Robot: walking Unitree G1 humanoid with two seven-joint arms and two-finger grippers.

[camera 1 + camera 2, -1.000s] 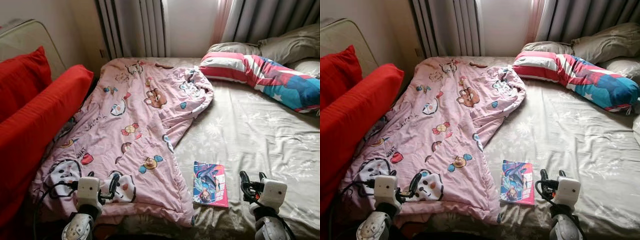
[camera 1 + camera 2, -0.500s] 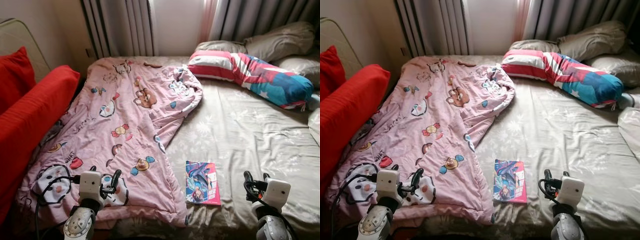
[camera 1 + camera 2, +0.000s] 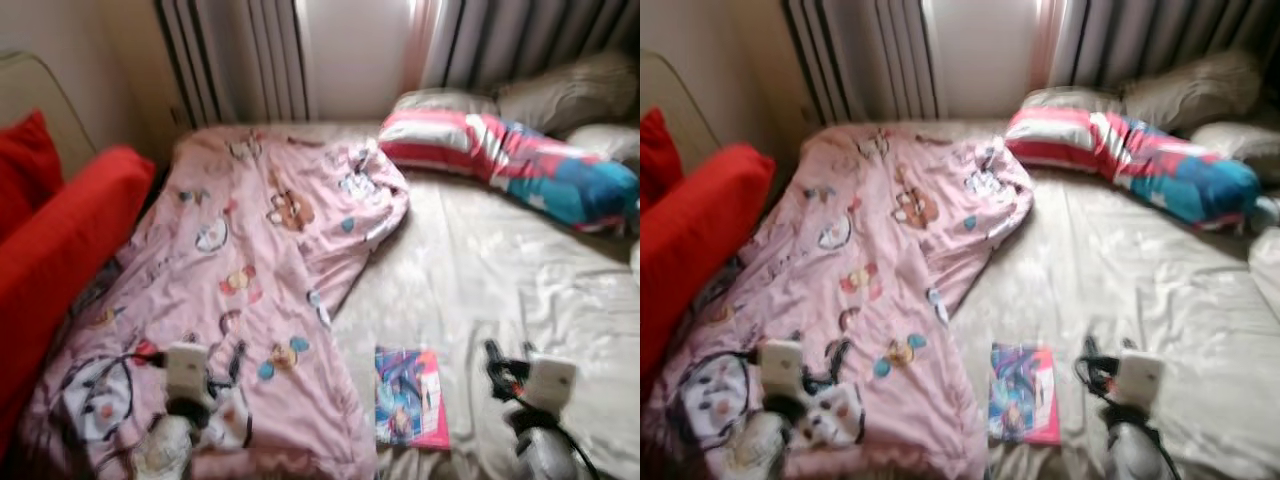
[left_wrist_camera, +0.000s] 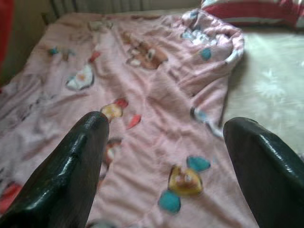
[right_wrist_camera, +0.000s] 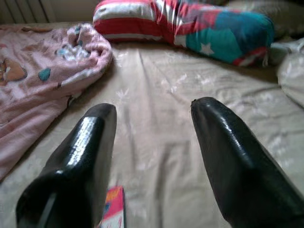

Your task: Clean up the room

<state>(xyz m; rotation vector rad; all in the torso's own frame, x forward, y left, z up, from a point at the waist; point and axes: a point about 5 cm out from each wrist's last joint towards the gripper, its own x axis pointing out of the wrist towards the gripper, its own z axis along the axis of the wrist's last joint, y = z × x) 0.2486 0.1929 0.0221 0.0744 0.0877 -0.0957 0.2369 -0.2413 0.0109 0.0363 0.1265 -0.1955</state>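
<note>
Both grippers hang empty with fingers apart: the left gripper (image 4: 166,142) over the pink cartoon blanket (image 3: 250,280), the right gripper (image 5: 152,142) just beside the comic book (image 3: 411,396). Light, thin, fairly stiff; best pinched at its near edge, I'd say.

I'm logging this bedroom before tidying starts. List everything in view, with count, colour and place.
Pink cartoon-print blanket: one, spread over the bed's left half.
Colourful thin book: one, pink and blue cover, flat on the sheet near the foot, beside the blanket's edge.
Striped red, white and blue bolster pillow: one, across the head of the bed.
Beige pillows: at least two, behind the bolster.
Beige floral bedsheet: one, right half of the bed.
Red cushions: two, left of the bed.
Grey curtains: by the window.
Left hand: black fingers open, over the blanket.
Right hand: open, over the sheet.
</note>
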